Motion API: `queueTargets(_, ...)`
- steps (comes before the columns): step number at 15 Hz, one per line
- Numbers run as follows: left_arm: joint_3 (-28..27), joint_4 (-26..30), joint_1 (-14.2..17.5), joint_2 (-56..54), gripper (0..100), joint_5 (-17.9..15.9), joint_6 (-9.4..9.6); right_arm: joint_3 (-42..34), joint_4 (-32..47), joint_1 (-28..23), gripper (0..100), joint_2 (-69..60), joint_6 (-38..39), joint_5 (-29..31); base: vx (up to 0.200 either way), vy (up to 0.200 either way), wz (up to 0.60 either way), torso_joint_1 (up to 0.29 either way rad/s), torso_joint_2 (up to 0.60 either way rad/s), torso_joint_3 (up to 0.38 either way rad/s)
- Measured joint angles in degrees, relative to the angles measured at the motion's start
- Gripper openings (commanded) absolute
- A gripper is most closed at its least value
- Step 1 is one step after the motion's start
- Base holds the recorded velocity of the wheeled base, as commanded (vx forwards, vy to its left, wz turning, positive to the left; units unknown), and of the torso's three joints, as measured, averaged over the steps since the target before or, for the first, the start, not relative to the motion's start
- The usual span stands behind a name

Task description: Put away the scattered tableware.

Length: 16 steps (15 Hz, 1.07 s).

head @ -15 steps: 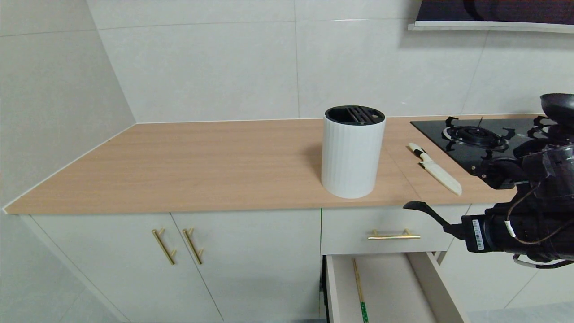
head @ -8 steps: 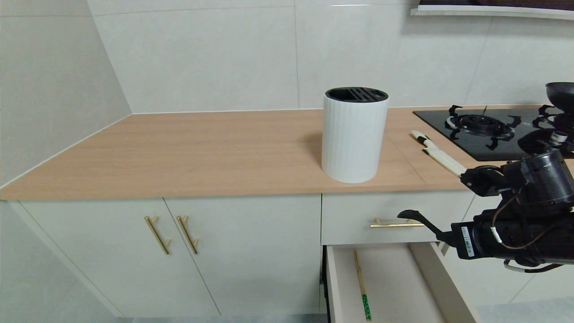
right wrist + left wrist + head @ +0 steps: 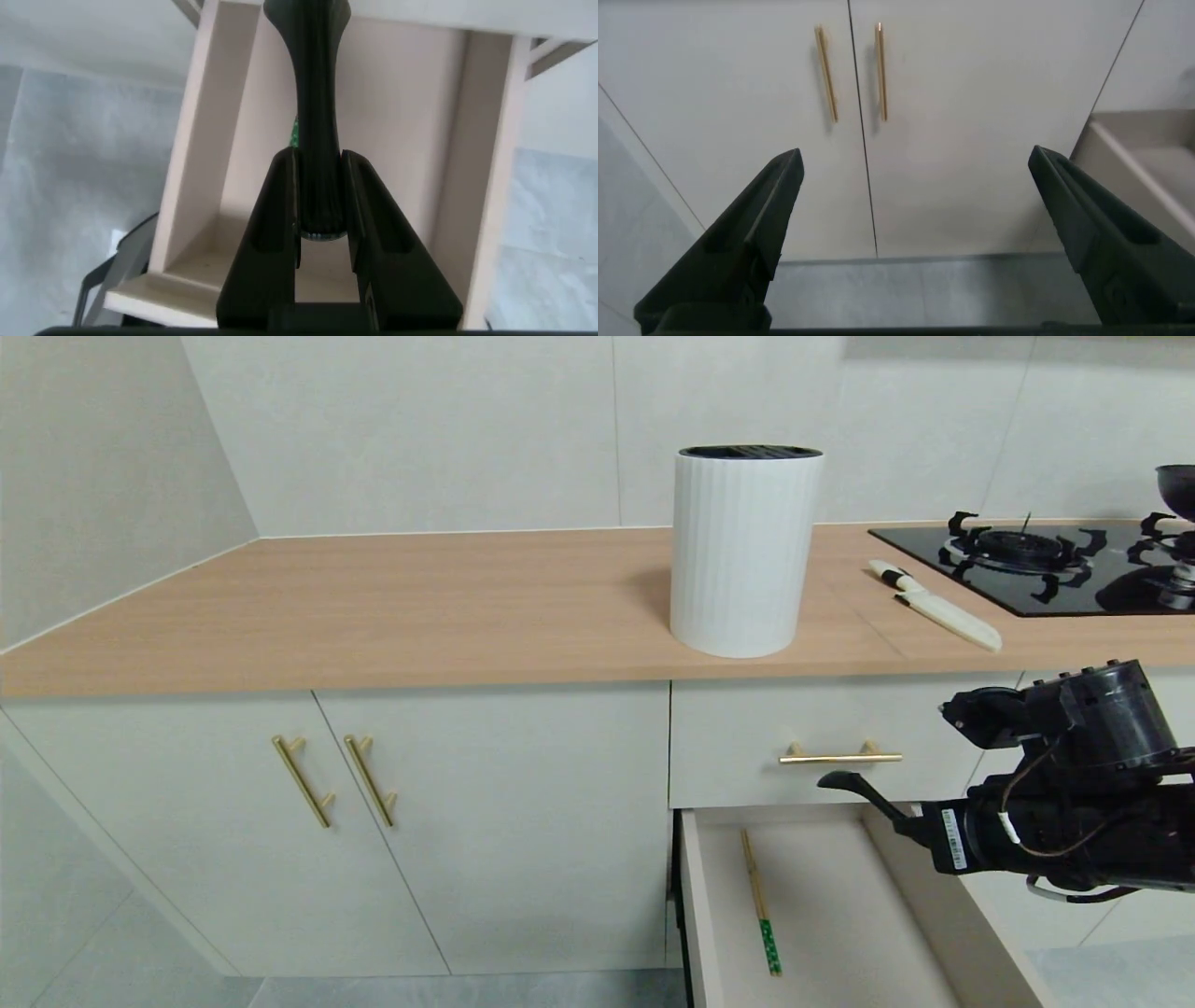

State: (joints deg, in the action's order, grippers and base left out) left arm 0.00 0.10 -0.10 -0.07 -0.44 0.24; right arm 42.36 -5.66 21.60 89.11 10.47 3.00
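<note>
Over the open drawer (image 3: 693, 896), right gripper (image 3: 320, 166) is clamping a black utensil (image 3: 851, 786), sinking lower than before; left gripper (image 3: 913, 161) is hanging wide open.

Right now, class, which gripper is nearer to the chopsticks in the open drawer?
Right. The right gripper, shut on a black utensil handle, hangs above the drawer holding the chopsticks; the left gripper, open, faces the cabinet doors off to the side.

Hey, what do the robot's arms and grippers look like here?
The right arm is black, built of rounded cylindrical housings, with thin loose cables and a white printed label near the wrist. The right gripper has two black wedge-shaped fingers. The left gripper has long, tapered black fingers too.
</note>
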Motion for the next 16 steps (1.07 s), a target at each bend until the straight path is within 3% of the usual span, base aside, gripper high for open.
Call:
queueTargets(7, 0.0, 0.0, 0.0, 0.0, 100, 0.0, 0.0, -0.4, 0.0, 0.3, 0, 1.2, -0.2, 0.0, 0.0, 0.0, 0.0, -0.11, 0.42, 0.293)
queueTargets(16, 0.0, 0.0, 0.0, 0.0, 100, 0.0, 0.02, -0.5, -0.1, 0.4, 0, 2.1, -0.2, 0.0, 0.0, 0.0, 0.0, -0.006, 0.02, 0.017)
